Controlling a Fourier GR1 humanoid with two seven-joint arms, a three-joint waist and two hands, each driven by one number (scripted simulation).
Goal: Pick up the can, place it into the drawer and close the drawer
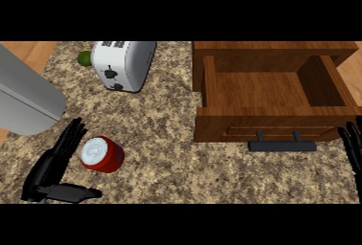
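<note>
Red can [102,154], white-topped, upright or slightly tilted on the speckled tabletop [176,167], low and left in the head view, well apart from the drawer [272,91]. Not yet lifted. Just beside it on the left, the left hand [53,167]: fingers straight and spread along the can's flank, thumb jutting out low toward the right, nothing clasped. Whether the fingertips already touch the can cannot be told.

Step in hand, by judgement: closing on the can. Best done by bringing fingers and thumb to opposite sides of the can's wall, mid-height rather than near the lid, then curling before any lift, so the can neither tips nor rolls away to the right.

Then up and across to the right, high enough to pass the drawer's front panel and dark handle [282,144]. Drawer pulled open, wooden interior bare, room enough for a straight descent.

Right hand [351,146] at the right edge, fingers straight, resting. Farther off, toaster [121,64] at the top, a green thing behind it.
</note>
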